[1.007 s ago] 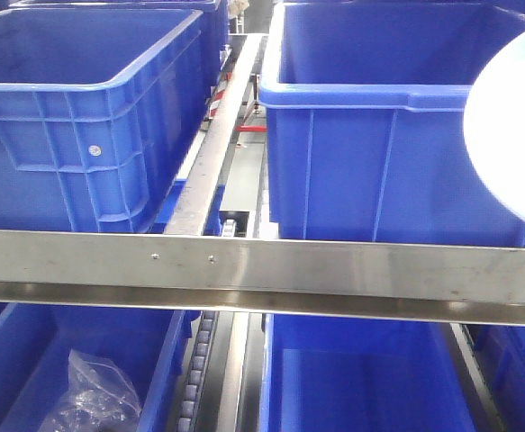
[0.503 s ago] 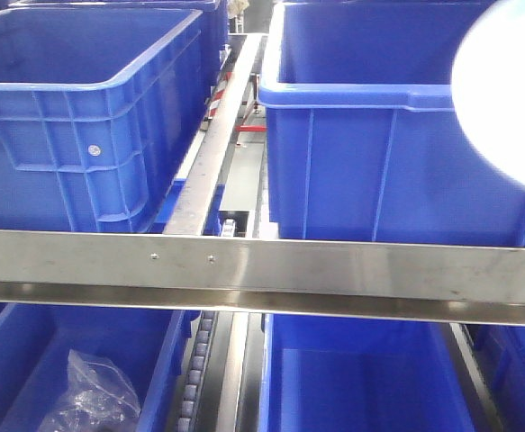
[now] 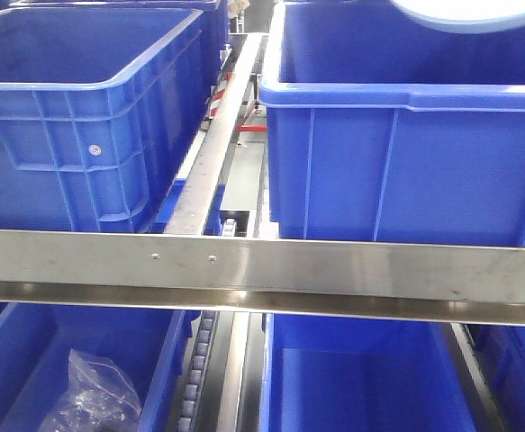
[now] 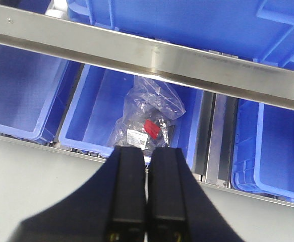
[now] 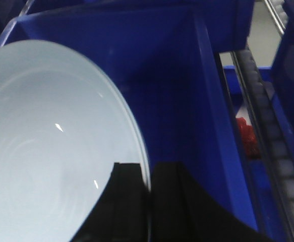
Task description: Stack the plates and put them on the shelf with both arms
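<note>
One pale bluish-white plate (image 5: 51,141) fills the left of the right wrist view. My right gripper (image 5: 149,169) is shut on its rim, one finger on the face and one behind the edge. It hangs over a deep blue bin (image 5: 187,85). In the front view only the plate's lower edge (image 3: 465,16) shows, at the top right above the right-hand bin. The shelf's steel front rail (image 3: 262,270) crosses that view. My left gripper (image 4: 147,150) is shut with nothing in it, below the rail (image 4: 152,53).
Large blue bins stand on the upper level, left (image 3: 82,117) and right (image 3: 397,162), with a roller track (image 3: 221,144) between them. Lower bins sit under the rail; one holds a clear plastic bag (image 4: 147,116) of parts. A grey surface (image 4: 31,186) lies near the left gripper.
In the front view the plate has gone from the right edge up and to the left, and now only its lower edge shows at the top. The rail and bins are unchanged.
</note>
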Robot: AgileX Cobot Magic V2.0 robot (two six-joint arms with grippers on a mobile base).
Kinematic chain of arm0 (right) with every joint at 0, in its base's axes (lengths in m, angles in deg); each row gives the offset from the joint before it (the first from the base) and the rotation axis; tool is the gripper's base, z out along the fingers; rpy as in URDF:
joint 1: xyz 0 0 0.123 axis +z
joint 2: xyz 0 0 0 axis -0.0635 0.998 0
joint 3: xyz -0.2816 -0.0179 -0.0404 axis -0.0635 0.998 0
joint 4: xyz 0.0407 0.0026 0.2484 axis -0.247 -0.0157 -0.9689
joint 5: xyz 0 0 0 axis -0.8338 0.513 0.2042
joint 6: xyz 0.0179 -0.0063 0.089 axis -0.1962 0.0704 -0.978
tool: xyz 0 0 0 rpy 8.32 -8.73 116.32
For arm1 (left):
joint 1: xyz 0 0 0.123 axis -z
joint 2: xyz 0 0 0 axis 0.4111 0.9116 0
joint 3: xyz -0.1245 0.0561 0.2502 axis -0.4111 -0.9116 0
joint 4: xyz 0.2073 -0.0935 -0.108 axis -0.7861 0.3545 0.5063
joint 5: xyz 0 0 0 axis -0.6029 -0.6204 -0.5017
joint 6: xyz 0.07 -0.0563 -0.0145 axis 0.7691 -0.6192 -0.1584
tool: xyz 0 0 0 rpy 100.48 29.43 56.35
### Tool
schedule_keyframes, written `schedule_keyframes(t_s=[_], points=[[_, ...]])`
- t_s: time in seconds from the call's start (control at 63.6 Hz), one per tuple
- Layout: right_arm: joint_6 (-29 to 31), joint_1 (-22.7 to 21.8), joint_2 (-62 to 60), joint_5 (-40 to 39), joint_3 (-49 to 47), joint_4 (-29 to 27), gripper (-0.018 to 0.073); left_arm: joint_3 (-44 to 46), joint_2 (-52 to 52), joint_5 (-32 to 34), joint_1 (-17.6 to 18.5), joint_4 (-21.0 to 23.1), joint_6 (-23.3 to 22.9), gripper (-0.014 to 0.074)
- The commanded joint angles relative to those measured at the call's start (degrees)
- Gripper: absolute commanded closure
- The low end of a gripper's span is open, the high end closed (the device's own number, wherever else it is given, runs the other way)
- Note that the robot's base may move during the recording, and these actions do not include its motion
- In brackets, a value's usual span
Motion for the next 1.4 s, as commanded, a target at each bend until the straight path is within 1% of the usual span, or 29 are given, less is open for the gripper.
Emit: schedule_keyframes(t_s=[0.0, 0.126, 0.157, 0.189, 0.346, 0.425, 0.488, 0.566, 0.614, 0.692, 0.85, 0.991, 1.133, 1.385], points=[[-0.21, -0.30, 3.43, -7.43, -6.45, 0.03, 0.0408, 1.59, 0.24, 3.67, -0.18, -0.50, -0.65, 0.0500], [-0.21, -0.30, 7.29, -10.54, -9.43, 0.03, 0.0143, 1.59, 0.24, 3.67, -0.18, -0.50, -0.65, 0.0500], [-0.21, -0.30, 7.57, -11.19, -9.50, 0.03, 0.0106, 1.59, 0.24, 3.67, -0.18, -0.50, -0.65, 0.0500], [-0.21, -0.30, 7.80, -11.31, -9.39, 0.03, 0.0090, 1.59, 0.24, 3.67, -0.18, -0.50, -0.65, 0.0500], [-0.21, -0.30, 5.75, -8.63, -7.31, 0.03, 0.0122, 1.59, 0.24, 3.67, -0.18, -0.50, -0.65, 0.0500], [-0.21, -0.30, 2.40, -7.30, -4.51, 0.03, 0.0187, 1.59, 0.24, 3.67, -0.18, -0.50, -0.65, 0.0500], [-0.21, -0.30, -2.03, -6.99, -0.35, 0.03, 0.0315, 1.59, 0.24, 3.67, -0.18, -0.50, -0.65, 0.0500], [-0.16, -0.30, -8.02, -7.28, 5.54, 0.03, 0.0526, 1.59, 0.24, 3.67, -0.18, -0.50, -0.65, 0.0500], [-0.16, -0.30, -12.20, -8.33, 9.38, 0.03, 0.0487, 1.59, 0.24, 3.67, -0.18, -0.50, -0.65, 0.0500], [-0.16, -0.30, -18.75, -9.69, 16.80, 0.03, 0.0513, 1.59, 0.24, 3.67, -0.18, -0.50, -0.65, 0.0500], [-0.16, -0.30, -28.67, -9.75, 30.13, 0.03, 0.0511, 1.59, 0.24, 3.67, -0.18, -0.50, -0.65, 0.0500], [-0.16, -0.30, -35.70, -10.59, 38.17, 0.03, 0.0511, 1.59, 0.24, 3.67, -0.18, -0.50, -0.65, 0.0500], [-0.16, -0.30, -39.43, -13.18, 42.52, 0.03, 0.0511, 1.59, 0.24, 3.67, -0.18, -0.50, -0.65, 0.0500], [-0.16, -0.30, -39.43, -13.50, 42.77, -0.10, 0.0511, 1.59, 0.24, 3.67, -0.18, -0.50, -0.65, 0.0500]])
